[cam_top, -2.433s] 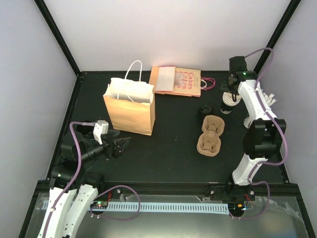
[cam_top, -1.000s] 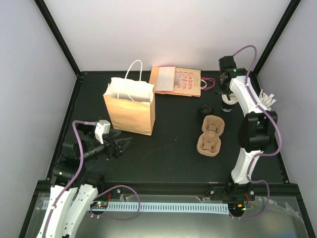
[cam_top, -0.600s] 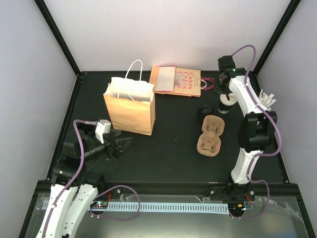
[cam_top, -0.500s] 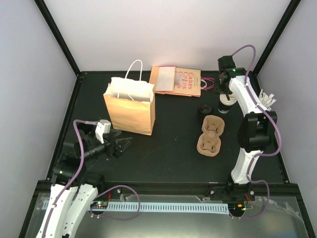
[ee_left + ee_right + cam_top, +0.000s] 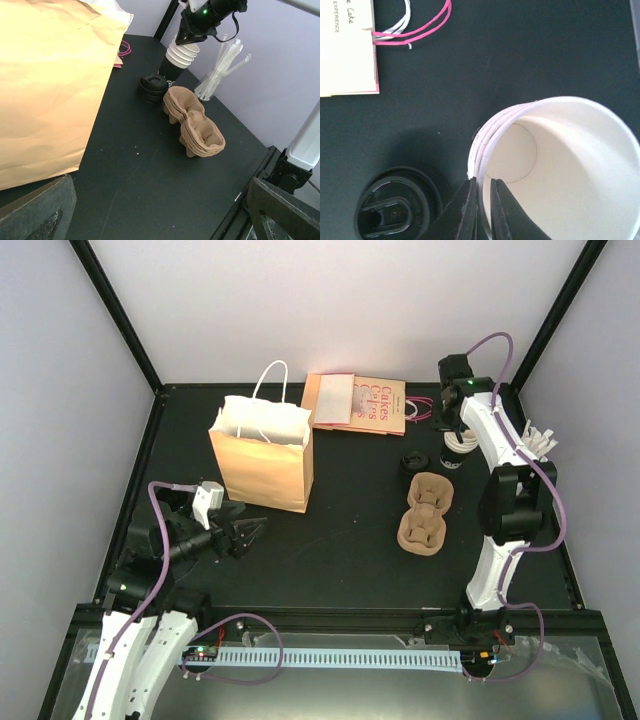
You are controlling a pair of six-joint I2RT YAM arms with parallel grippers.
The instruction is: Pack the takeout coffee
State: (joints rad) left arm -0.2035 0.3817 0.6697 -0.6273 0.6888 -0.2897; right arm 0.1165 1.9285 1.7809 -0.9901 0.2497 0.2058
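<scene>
Several nested cups (image 5: 560, 165): we judge them light, thin-walled, crushable, so we would take the rim (image 5: 487, 140). Right gripper (image 5: 483, 202) straddles it, nearly closed; we cannot tell if it pinches. Left gripper (image 5: 248, 535) gapes, empty.

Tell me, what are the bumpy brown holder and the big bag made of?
The bumpy brown holder looks like pressed paper pulp: matte, rough, with soft moulded hollows. The bag looks like tan paper: dull, creased, sharply folded.
</scene>
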